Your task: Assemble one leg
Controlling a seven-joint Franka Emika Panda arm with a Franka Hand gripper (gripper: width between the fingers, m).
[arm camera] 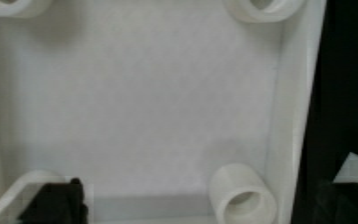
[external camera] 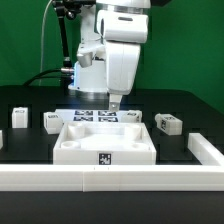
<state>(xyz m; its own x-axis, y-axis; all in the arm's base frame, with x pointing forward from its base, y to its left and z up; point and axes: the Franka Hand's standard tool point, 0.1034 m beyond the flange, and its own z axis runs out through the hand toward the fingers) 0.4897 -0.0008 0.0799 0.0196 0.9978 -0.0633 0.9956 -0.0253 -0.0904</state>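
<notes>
Small white legs lie on the black table: one at the exterior view's far left (external camera: 18, 117), one beside it (external camera: 50, 121), and one at the right (external camera: 165, 123) with its tag showing. The large white square tray-like piece (external camera: 104, 146) lies in the middle with a tag on its front wall. My gripper (external camera: 115, 101) hangs just above the tray's far edge, touching no leg. In the wrist view the tray's flat inside (arm camera: 149, 100) fills the picture, with round corner sockets (arm camera: 243, 192). Two black fingers show, one at each lower side. The gripper (arm camera: 185, 208) looks open and empty.
The marker board (external camera: 92, 116) lies behind the tray, under the arm. A long white L-shaped rail (external camera: 110, 180) runs along the table's front and up the exterior view's right side (external camera: 205, 148). The robot base stands behind the marker board.
</notes>
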